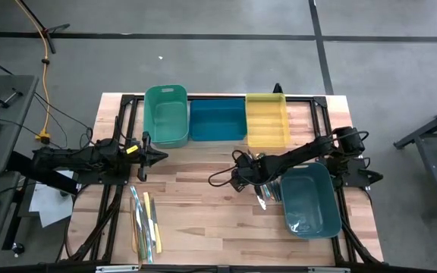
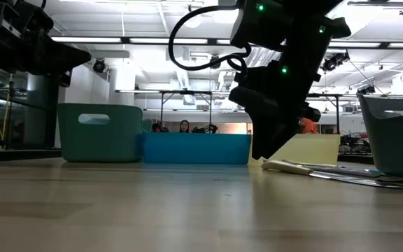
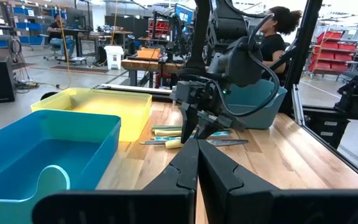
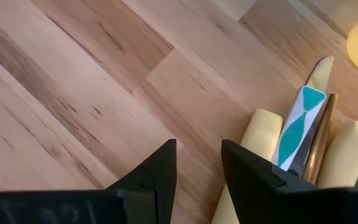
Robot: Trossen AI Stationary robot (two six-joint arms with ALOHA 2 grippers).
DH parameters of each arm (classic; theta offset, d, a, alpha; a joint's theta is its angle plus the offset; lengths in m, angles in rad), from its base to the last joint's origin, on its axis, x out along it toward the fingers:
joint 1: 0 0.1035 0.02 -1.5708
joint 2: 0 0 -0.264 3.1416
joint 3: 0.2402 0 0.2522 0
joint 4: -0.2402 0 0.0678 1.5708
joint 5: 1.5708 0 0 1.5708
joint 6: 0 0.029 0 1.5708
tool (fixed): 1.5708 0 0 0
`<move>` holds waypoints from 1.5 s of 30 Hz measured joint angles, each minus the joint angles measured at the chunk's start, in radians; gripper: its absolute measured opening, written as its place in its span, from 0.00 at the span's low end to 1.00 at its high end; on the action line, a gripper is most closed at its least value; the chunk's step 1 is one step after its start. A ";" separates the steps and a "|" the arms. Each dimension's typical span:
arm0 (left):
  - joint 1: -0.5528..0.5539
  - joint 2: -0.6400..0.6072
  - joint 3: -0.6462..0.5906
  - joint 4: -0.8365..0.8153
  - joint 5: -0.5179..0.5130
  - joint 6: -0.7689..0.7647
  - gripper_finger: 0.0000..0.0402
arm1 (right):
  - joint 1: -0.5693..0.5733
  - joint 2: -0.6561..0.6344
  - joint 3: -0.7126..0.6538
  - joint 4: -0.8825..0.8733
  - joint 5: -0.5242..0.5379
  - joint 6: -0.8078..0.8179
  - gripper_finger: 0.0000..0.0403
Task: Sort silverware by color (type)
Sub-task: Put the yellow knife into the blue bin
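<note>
Left gripper (image 1: 158,157) sits left of centre in the high view, just below the green bin (image 1: 166,114), fingers pinched fully together, holding nothing. The left wrist view shows the same: both dark fingers (image 3: 194,171) meet in the lower middle of the frame.

Right gripper (image 1: 237,176) is just right of centre in the high view, low over bare wood. The right wrist view shows its fingers (image 4: 244,165) parted with a narrow gap of bare wood between them, nothing gripped.

Silverware is in two groups. One pile (image 1: 144,224) lies at lower left in the high view: several utensils lengthwise with pale yellow and greenish handles. The second cluster (image 1: 268,193) is just right of the right gripper, against the left wall of the teal tub (image 1: 311,199) at lower right. In the right wrist view those pieces (image 4: 300,127) fill the lower right: cream handles, one teal-and-white patterned piece, one brownish. In the low view they lie flat on the table (image 2: 313,170), right of the gripper.

Blue bin (image 1: 218,120) and yellow bin (image 1: 266,120) stand in line with the green one along the top edge of the table (image 1: 203,205). Contents of the teal tub: can't tell.

A person (image 3: 277,37) shows at upper right of the left wrist view, beyond the table.
</note>
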 joint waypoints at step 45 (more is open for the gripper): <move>0.000 0.000 0.000 0.000 0.000 0.000 0.00 | -0.004 0.042 -0.001 0.076 -0.098 -0.066 0.31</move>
